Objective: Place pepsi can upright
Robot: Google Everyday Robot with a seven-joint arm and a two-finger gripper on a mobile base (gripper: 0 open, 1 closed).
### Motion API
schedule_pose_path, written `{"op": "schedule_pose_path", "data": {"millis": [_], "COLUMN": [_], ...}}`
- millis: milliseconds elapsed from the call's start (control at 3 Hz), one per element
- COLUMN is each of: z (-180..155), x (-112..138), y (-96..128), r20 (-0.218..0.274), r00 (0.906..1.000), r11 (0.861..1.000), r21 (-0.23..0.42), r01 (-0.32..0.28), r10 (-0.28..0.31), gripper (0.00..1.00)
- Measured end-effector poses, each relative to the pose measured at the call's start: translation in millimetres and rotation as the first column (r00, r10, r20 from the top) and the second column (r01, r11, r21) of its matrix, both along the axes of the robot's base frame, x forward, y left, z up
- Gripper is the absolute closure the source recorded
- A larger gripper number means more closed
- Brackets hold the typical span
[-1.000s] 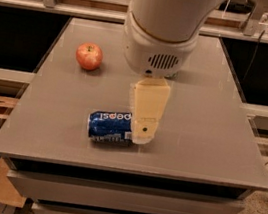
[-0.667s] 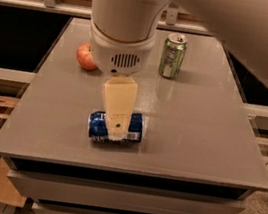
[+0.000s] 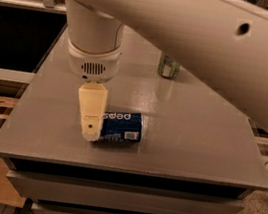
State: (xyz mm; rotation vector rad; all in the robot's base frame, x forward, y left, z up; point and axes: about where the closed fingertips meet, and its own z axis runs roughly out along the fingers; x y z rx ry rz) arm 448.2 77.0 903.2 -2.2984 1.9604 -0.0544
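The pepsi can [image 3: 122, 126] is blue with white lettering and a white barcode patch. It lies on its side near the front edge of the grey table [image 3: 194, 139], its length running left to right. My gripper [image 3: 90, 130] comes down from above, under the white wrist [image 3: 92, 54], and sits at the can's left end, covering it. I cannot tell whether it grips the can.
A green can [image 3: 168, 67] stands upright at the back of the table, partly hidden by my white arm [image 3: 209, 45], which crosses the top right of the view. Drawers lie below the table's front edge. Cardboard boxes sit on the floor at the lower left and right.
My gripper has moved left, from the can's right end to its left end. The arm now crosses the upper view and hides the apple. The can still lies on its side.
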Motion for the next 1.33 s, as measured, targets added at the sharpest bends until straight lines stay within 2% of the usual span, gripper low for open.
{"op": "schedule_pose_path", "data": {"millis": [333, 667, 1000, 1333], "z": [-25, -41, -48, -53], "x": [8, 12, 13, 9], "y": [-1, -10, -21, -27], "r20": [-0.043, -0.057, -0.05, -0.031], "r00": [0.9937, 0.985, 0.9831, 0.9889], "r11": [0.995, 0.986, 0.983, 0.988], "r21": [0.01, 0.026, 0.043, 0.045], "r01": [0.104, 0.165, 0.178, 0.147], "r10": [-0.104, -0.163, -0.176, -0.145], "gripper": [0.0, 0.0, 0.0, 0.0]}}
